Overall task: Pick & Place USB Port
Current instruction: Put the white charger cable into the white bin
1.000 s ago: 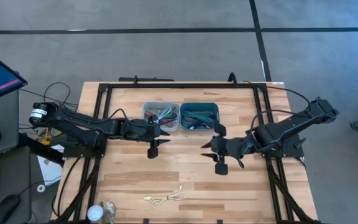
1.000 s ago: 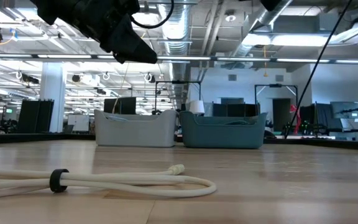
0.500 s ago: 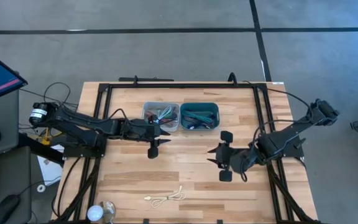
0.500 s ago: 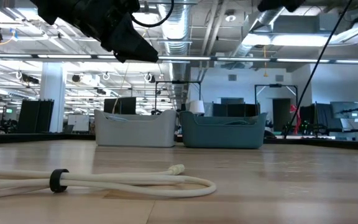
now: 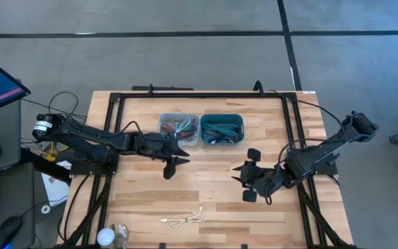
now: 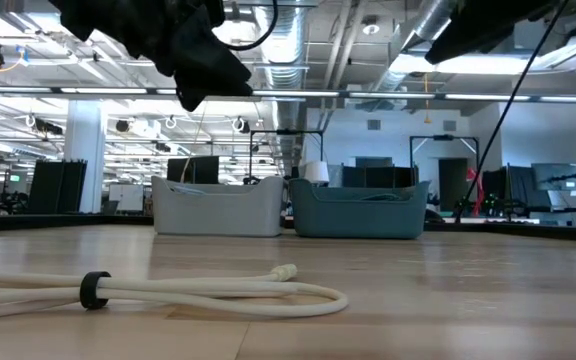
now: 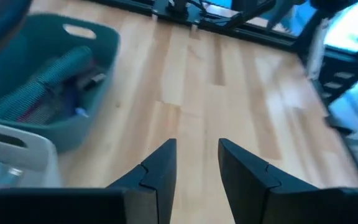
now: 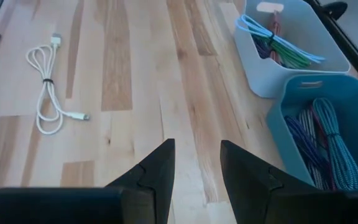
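A white USB cable (image 5: 185,220), coiled and bound with a dark band, lies flat on the table near its near edge; it also shows in the right wrist view (image 8: 47,93) and in the foreground of the low view (image 6: 168,291). My right gripper (image 5: 249,175) hangs open above the table's middle right, to the far right of the cable; its fingers (image 8: 157,171) hold nothing. My left gripper (image 5: 172,160) hovers open just in front of the grey bin, with bare wood between its fingers (image 7: 160,171).
A grey bin (image 5: 179,129) and a teal bin (image 5: 221,129), both holding coloured cables, stand side by side at the table's far middle. A black frame (image 5: 116,104) runs along the table's edges. A light bulb (image 5: 106,237) lies at the near left corner.
My right gripper has moved a little toward the table's near edge, staying open, and its arm has come into the top right of the low view. The cable has not moved.
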